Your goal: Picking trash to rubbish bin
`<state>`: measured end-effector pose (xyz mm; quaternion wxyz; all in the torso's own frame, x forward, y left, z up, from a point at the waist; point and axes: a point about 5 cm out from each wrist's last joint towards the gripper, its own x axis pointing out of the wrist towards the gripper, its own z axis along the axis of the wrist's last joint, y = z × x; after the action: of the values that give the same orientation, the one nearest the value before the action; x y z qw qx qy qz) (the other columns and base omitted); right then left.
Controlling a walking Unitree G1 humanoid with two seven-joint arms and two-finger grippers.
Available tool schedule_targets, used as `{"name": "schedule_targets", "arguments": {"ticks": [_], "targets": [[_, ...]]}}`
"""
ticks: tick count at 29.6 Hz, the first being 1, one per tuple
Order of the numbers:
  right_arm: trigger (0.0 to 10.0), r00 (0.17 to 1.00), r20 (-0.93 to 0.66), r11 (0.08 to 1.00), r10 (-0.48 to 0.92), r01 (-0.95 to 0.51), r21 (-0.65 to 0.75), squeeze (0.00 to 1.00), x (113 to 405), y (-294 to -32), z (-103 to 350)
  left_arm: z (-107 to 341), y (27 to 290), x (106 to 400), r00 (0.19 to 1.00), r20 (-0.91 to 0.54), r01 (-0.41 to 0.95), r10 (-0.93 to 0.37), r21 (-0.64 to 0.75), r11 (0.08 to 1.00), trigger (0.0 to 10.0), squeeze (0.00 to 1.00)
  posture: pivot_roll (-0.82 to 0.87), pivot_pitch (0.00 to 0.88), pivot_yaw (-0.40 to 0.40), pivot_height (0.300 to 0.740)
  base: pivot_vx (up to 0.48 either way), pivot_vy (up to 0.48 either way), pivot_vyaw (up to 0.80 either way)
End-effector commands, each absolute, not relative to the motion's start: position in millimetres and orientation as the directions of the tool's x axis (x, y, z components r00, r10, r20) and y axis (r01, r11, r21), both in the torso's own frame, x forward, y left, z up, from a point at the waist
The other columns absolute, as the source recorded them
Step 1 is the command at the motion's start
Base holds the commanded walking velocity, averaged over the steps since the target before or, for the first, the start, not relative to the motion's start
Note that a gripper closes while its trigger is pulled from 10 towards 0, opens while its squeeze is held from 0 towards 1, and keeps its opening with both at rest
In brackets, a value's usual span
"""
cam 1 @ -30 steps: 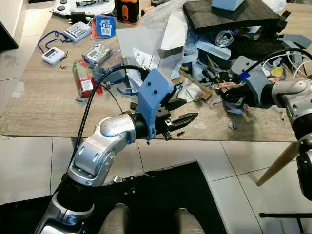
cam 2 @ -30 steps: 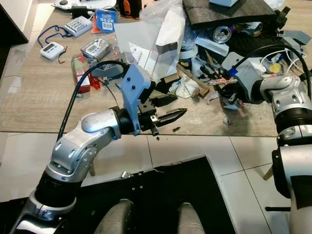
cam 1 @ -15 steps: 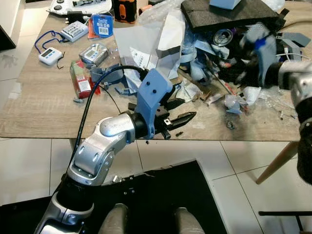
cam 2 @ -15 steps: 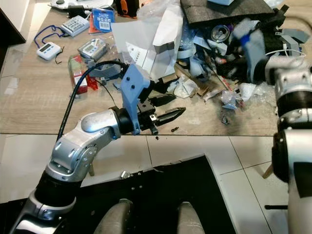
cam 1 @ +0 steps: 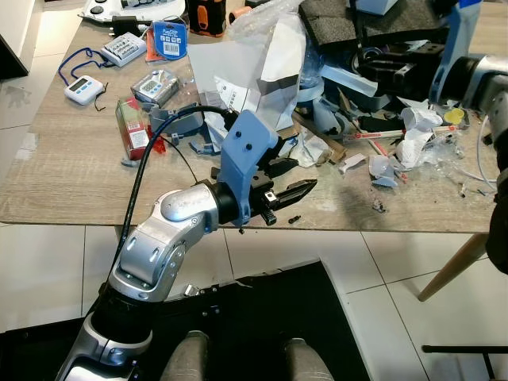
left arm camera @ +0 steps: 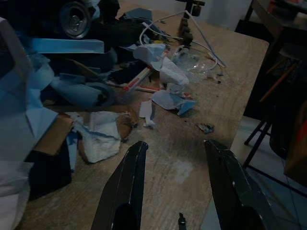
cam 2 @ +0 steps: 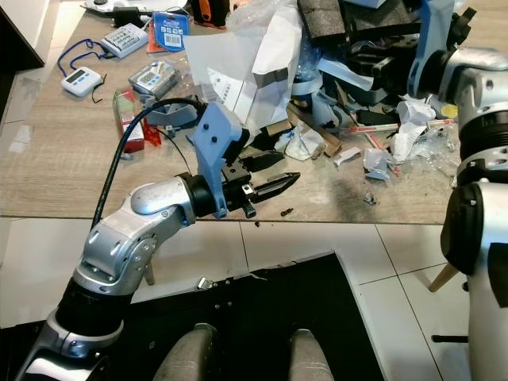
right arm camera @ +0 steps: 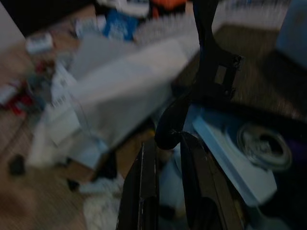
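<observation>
Wooden and crowded, the desk (cam 1: 71,178) carries a heap of paper, packaging and scraps around a big white plastic bag (cam 1: 254,71), and no rubbish bin shows anywhere near it. A second ago our right hand (cam 1: 373,67) was low at the heap's near edge, well to the right of the bag, by the red-and-white pen (cam 1: 381,135); now it has lifted up and back, and sits above the heap beside the drink can (left arm camera: 76,18). In the right wrist view its two fingers (right arm camera: 144,191) are pinched on a dark, bent piece of trash (right arm camera: 201,76) that stands up between them, so we judge the pick made and the carry to the bin as the step ahead. Crumpled white paper (cam 1: 417,135) has been left lying right of the pen. Our left hand (cam 1: 290,194) has stayed just below the bag at the desk's front edge, fingers spread and empty, a small screw (cam 1: 294,217) lying beside it.
</observation>
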<state>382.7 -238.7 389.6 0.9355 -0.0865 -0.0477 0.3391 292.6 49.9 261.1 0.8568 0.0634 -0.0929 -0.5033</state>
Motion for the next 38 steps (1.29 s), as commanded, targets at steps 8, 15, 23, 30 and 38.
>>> {"name": "schedule_targets", "arguments": {"ticks": [8,15,23,30,38], "targets": [[0.0,0.664,0.308,0.704,0.681,-0.710,-0.026,0.00,370.6,-241.9,412.5,256.4,52.4,296.7,0.554,0.143,0.805,-0.820,0.159,0.572,10.0,0.00,-0.03,0.301,0.026,0.740,0.000,0.000,0.00],[0.0,0.770,0.364,0.849,0.524,-0.505,-0.155,0.00,378.4,-203.6,374.0,253.3,70.3,311.4,0.738,0.186,0.641,-0.648,0.107,0.760,10.0,0.00,-0.02,0.273,0.060,0.740,0.000,0.000,0.00],[10.0,0.790,0.474,0.917,0.390,-0.378,-0.125,0.00,368.9,-180.5,352.5,247.4,84.3,318.5,0.844,0.196,0.487,-0.500,0.115,0.866,10.0,0.00,-0.01,0.242,0.054,0.740,0.000,0.000,0.00],[10.0,0.863,0.499,0.995,0.085,-0.099,0.002,0.00,356.7,-184.5,322.3,238.0,90.0,314.7,0.869,0.150,0.455,-0.472,0.133,0.880,10.0,0.00,-0.01,0.210,0.038,0.740,0.000,0.000,0.00],[10.0,0.920,0.381,0.995,0.089,-0.065,-0.076,0.00,337.6,-171.5,270.2,228.0,94.2,313.8,0.898,0.133,0.396,-0.419,0.167,0.903,10.0,0.00,-0.02,0.203,0.054,0.740,0.000,0.000,0.00]]}}
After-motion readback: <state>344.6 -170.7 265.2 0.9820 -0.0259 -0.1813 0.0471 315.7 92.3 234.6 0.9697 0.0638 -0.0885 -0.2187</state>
